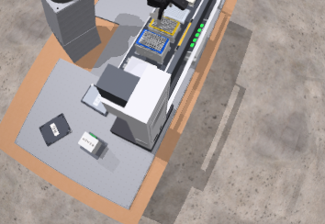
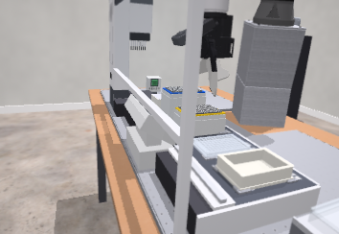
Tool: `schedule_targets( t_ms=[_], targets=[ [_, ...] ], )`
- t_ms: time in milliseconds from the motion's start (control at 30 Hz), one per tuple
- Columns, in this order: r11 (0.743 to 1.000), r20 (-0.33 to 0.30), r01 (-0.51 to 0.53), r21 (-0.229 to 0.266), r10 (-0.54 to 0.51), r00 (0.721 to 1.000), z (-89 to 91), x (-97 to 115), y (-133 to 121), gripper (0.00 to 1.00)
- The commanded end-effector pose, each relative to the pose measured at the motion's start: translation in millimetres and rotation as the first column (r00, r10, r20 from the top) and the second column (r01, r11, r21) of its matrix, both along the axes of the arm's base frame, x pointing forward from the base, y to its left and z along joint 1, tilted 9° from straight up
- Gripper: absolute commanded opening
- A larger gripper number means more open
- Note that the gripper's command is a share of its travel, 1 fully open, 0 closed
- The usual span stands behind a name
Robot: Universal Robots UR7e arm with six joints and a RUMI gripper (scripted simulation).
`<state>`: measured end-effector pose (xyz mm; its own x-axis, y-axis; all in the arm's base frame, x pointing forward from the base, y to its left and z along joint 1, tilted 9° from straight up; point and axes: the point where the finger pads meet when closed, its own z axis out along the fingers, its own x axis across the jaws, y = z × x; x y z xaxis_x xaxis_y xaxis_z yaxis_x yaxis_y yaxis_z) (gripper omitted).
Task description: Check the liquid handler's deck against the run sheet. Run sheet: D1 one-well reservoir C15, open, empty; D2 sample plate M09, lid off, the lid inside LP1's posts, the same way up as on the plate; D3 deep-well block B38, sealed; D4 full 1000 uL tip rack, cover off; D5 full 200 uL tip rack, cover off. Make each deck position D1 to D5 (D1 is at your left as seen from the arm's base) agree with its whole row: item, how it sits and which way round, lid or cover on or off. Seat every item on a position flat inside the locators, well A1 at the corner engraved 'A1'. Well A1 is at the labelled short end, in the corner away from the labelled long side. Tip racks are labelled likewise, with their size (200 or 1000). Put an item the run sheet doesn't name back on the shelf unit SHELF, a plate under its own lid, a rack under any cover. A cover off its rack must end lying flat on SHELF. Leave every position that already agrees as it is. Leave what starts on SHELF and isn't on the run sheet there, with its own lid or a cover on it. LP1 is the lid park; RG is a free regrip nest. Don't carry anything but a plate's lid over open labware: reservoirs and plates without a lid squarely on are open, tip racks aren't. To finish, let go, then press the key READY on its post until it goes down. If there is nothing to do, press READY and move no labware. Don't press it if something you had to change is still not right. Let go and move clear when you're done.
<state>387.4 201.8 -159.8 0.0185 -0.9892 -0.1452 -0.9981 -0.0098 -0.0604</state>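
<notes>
The tool [image 1: 162, 17] hangs over the deck with its jaws spread wide and nothing between them, directly above the yellow-framed tip rack [image 1: 165, 26]. In the exterior view the tool [image 2: 213, 87] points straight down, its fingertips a little above that yellow-framed tip rack [image 2: 203, 110], not touching it. Just beside the yellow rack, on the side nearer the liquid handler's white head [image 1: 149, 96], sits the blue-framed tip rack [image 1: 152, 41], also uncovered, its tips showing. On the yellow rack's other side lies a clear sample plate [image 2: 218, 144], and beyond that the white one-well reservoir [image 2: 254, 167], open and looking empty. A row of green lights [image 1: 196, 35] runs along the rail next to the yellow rack. Well apart from the yellow rack, out on the grey tabletop [image 1: 55, 96] past the white head, lie a dark flat lid-like piece [image 1: 54, 128] and a small white box [image 1: 90, 143].
</notes>
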Motion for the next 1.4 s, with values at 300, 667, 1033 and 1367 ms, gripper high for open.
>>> schedule_targets(
  t_ms=[300,667,1033,1367],
  targets=[
    [1.000,0.007,0.000,0.000,0.000,1.000,-23.1,4.5,4.3,0.82],
    [1.000,0.007,0.000,0.000,0.000,1.000,-39.6,5.5,6.7,0.82],
    [1.000,0.007,0.000,0.000,0.000,1.000,-54.5,6.4,8.9,0.82],
    [1.000,0.007,0.000,0.000,0.000,1.000,-71.0,7.4,11.4,0.82]
  ],
)
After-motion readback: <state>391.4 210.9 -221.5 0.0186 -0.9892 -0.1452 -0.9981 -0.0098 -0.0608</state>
